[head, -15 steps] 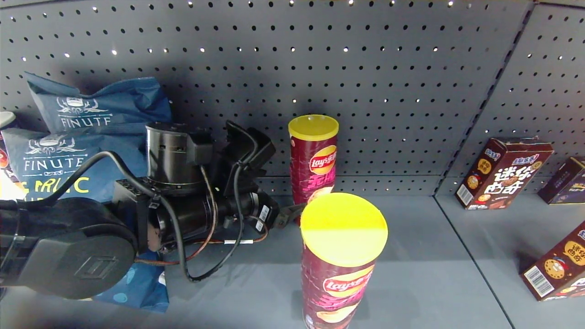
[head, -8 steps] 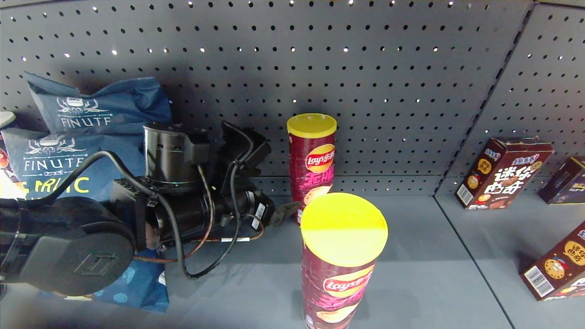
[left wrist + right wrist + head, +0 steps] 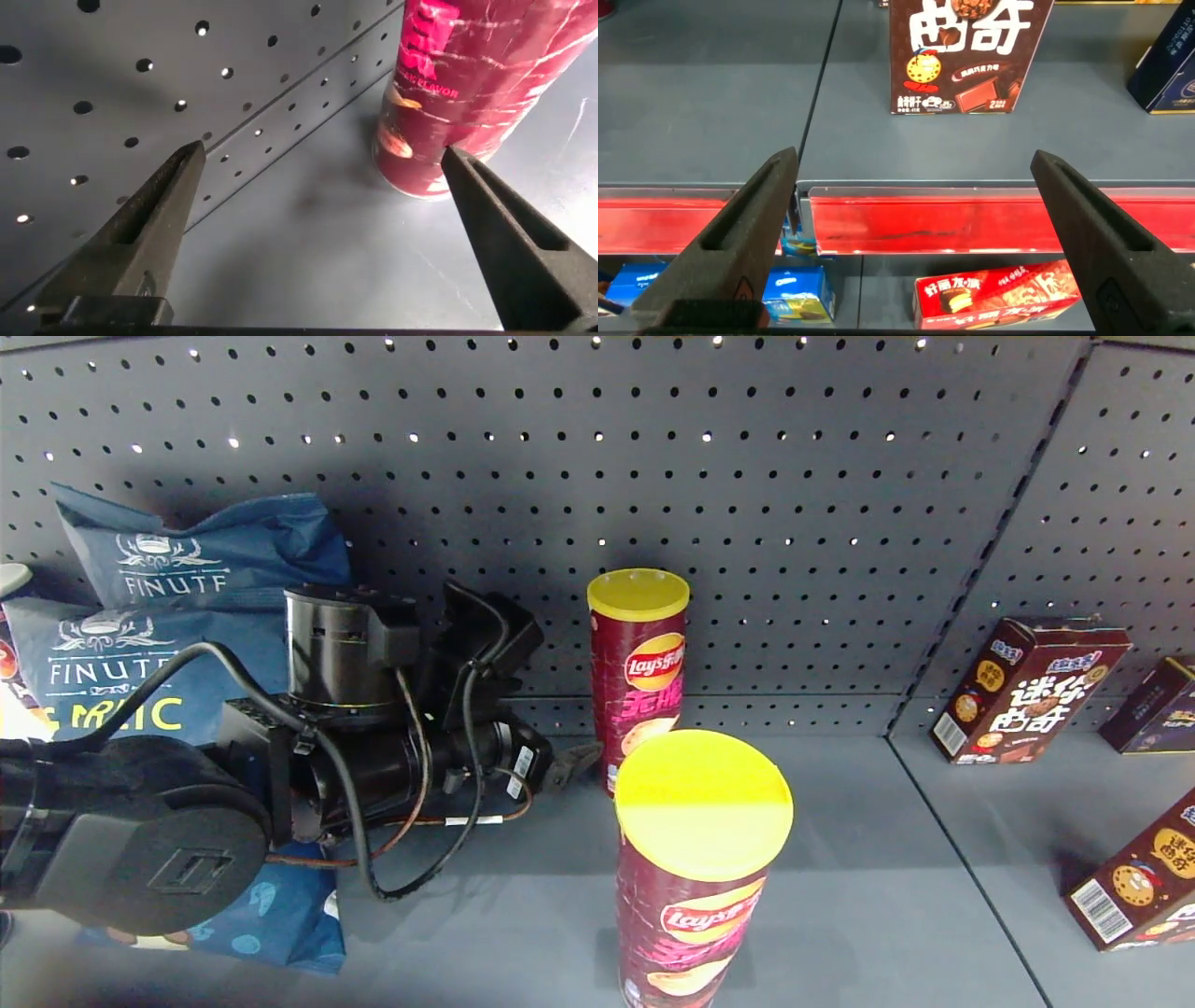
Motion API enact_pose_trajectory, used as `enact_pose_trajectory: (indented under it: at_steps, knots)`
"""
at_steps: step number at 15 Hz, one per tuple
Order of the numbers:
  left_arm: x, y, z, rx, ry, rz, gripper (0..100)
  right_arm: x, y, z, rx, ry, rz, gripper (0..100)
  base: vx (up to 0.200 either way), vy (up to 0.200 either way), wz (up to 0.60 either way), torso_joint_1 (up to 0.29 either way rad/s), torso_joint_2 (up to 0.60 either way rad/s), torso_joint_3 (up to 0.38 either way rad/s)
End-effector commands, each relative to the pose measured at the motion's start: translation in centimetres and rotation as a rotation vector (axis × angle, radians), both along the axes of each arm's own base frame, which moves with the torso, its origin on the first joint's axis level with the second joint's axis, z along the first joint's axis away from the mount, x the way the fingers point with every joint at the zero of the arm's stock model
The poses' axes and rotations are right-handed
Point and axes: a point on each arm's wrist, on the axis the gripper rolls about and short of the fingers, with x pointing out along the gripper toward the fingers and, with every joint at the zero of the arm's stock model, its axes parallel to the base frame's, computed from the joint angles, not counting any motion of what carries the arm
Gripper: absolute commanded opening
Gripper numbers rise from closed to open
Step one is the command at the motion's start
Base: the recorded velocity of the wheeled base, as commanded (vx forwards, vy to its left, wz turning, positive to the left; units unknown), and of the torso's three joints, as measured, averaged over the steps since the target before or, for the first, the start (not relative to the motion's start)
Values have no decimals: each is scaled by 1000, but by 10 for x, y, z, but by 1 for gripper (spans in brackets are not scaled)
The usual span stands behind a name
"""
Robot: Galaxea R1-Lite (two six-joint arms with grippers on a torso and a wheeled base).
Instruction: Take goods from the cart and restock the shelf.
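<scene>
Two maroon chip cans with yellow lids stand upright on the grey shelf [image 3: 840,896]. One can [image 3: 638,663] is at the back by the pegboard; the other can [image 3: 695,859] is close in front. My left gripper [image 3: 574,763] lies low on the shelf just left of the back can's base and is not touching it. In the left wrist view the left gripper [image 3: 322,159] is open and empty, with the back can [image 3: 467,103] off to one side beyond its fingers. My right gripper [image 3: 915,161] is open and empty over a lower shelf, facing a brown cookie box [image 3: 969,54].
Blue snack bags [image 3: 187,569] are piled behind and under the left arm. Brown cookie boxes [image 3: 1027,686] [image 3: 1134,877] stand past a shelf seam on the right. Bare shelf lies between the cans and the boxes. A red price rail [image 3: 971,224] fronts the upper shelf.
My left arm has drawn back a little to the left, so its fingertip is now clear of the back can's base. The cans stay upright in place.
</scene>
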Motion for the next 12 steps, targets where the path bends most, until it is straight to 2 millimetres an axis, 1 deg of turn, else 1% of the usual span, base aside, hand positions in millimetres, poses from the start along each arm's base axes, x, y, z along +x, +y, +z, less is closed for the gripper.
enact_pose_trajectory:
  at_steps: [1,5,6,8,10,12]
  knots:
    - [-8,-7,4,-10,-6,-42,100,0,0,0,0,0,0,100,0,0,0,0,0,0]
    - [-13,-11,6,-23,-7,-91,100,0,0,0,0,0,0,100,0,0,0,0,0,0]
    - [-11,-14,5,-23,-5,-91,100,0,0,0,0,0,0,100,0,0,0,0,0,0]
    - [-2,-19,-1,-14,6,-75,100,0,0,0,0,0,0,100,0,0,0,0,0,0]
    - [5,-24,-3,-11,4,-65,100,0,0,0,0,0,0,100,0,0,0,0,0,0]
    - [8,-26,-7,-4,14,-63,100,0,0,0,0,0,0,100,0,0,0,0,0,0]
